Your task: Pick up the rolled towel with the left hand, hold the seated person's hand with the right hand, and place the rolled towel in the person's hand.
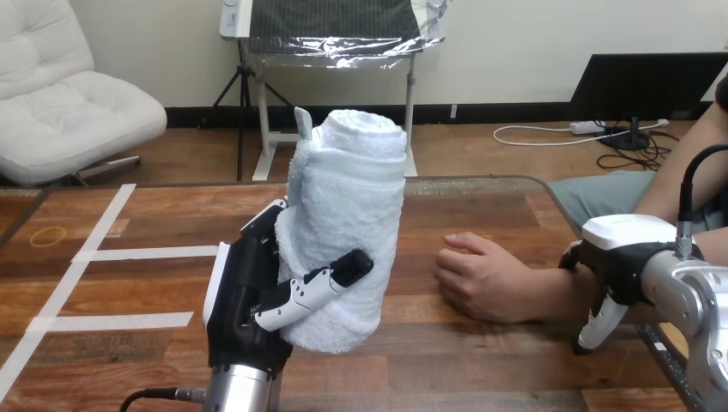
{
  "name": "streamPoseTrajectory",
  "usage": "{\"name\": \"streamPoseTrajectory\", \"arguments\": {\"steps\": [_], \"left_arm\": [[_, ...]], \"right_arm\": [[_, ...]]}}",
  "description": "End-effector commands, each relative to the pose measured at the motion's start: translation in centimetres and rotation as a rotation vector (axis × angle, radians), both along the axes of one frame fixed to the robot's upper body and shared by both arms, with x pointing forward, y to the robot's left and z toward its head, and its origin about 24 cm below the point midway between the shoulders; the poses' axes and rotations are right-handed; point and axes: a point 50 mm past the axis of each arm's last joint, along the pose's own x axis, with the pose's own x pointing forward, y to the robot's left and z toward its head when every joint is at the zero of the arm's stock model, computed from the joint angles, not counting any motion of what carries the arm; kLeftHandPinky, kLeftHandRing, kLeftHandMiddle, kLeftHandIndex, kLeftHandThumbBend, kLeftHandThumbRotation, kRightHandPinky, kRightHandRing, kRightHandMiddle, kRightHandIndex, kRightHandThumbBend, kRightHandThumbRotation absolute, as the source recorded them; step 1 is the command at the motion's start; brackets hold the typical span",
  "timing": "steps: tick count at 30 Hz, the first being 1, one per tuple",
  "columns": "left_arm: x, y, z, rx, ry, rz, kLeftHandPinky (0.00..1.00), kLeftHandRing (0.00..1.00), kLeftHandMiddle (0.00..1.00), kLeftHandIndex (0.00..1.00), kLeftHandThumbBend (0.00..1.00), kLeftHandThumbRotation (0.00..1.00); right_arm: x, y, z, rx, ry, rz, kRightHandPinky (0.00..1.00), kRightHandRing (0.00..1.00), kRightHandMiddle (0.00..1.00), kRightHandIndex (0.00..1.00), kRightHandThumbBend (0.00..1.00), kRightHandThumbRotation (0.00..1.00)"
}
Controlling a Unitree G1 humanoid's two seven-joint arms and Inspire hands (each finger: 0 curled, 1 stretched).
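White terry, thick and tightly wound: the rolled towel [348, 223] stands upright over the desk [481, 369], left of middle, and the left hand [249, 300] clamps it, thumb across the front, fingers wrapped round the back of the roll. Toward the right edge the person's hand [476, 279] lies knuckles-up on the wood, loosely curled, apart from the towel with bare desk between them. Over that wrist sits the right hand [622, 249], touching it, though whether it grips I cannot tell; white tape strips [146, 253] mark the desk's left side.
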Motion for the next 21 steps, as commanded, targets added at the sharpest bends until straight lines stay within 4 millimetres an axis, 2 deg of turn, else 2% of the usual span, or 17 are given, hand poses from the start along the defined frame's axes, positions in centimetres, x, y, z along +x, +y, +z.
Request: {"name": "streamPoseTrajectory", "arguments": {"steps": [1, 9, 21], "left_arm": [[0.9, -0.8, 2.7, -0.051, -0.139, 0.006, 0.33, 0.38, 0.44, 0.49, 0.75, 0.10], [0.9, -0.7, 2.7, -0.054, -0.138, 0.008, 0.33, 0.38, 0.44, 0.49, 0.75, 0.09], [0.8, -0.6, 2.7, -0.051, -0.128, 0.013, 0.33, 0.38, 0.44, 0.49, 0.75, 0.09]], "right_arm": [[1.2, -0.1, 1.7, -0.045, -0.045, -0.006, 0.89, 0.91, 0.90, 0.87, 0.72, 0.19], [1.6, 0.0, 1.2, -0.071, -0.017, 0.003, 0.89, 0.90, 0.88, 0.86, 0.70, 0.20], [2.1, 0.3, 0.4, -0.102, 0.023, 0.042, 0.79, 0.83, 0.85, 0.85, 0.67, 0.22]]}}
